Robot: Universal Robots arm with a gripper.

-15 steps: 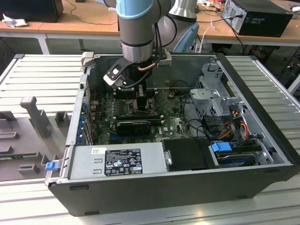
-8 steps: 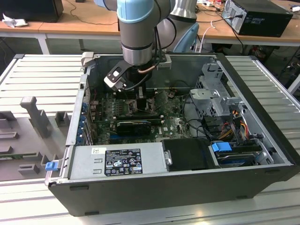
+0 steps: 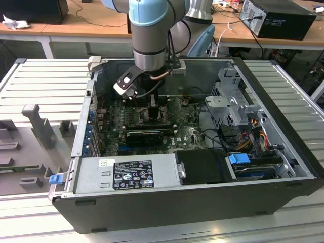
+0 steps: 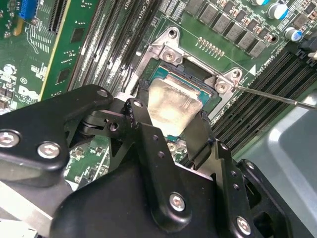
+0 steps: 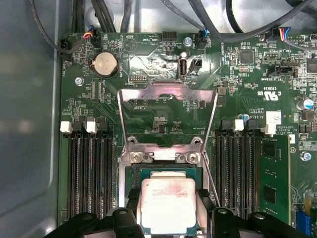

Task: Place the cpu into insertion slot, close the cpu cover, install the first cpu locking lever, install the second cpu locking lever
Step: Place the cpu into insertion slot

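Note:
In both wrist views my gripper (image 5: 168, 199) (image 4: 167, 124) is shut on the cpu (image 5: 168, 208) (image 4: 171, 104), a pale silvery square chip, with one black finger (image 5: 132, 201) against each side. The chip sits low over the insertion slot (image 5: 163, 171) (image 4: 190, 75), covering most of its dark centre; whether it rests inside I cannot tell. The cpu cover (image 5: 168, 93), a silvery frame with a cut-out centre, stands swung open beyond the socket. A thin wire locking lever (image 5: 212, 181) (image 4: 277, 95) sticks out free beside the socket. In the exterior view the gripper (image 3: 152, 105) reaches down into the open computer case.
Long black memory slots (image 5: 86, 173) (image 5: 237, 173) flank the socket on both sides. A black expansion card (image 3: 144, 135) and a power supply (image 3: 126, 174) lie nearer the case front (image 3: 202, 202). Cables (image 3: 217, 134) and a drive cage (image 3: 228, 98) fill the exterior view's right.

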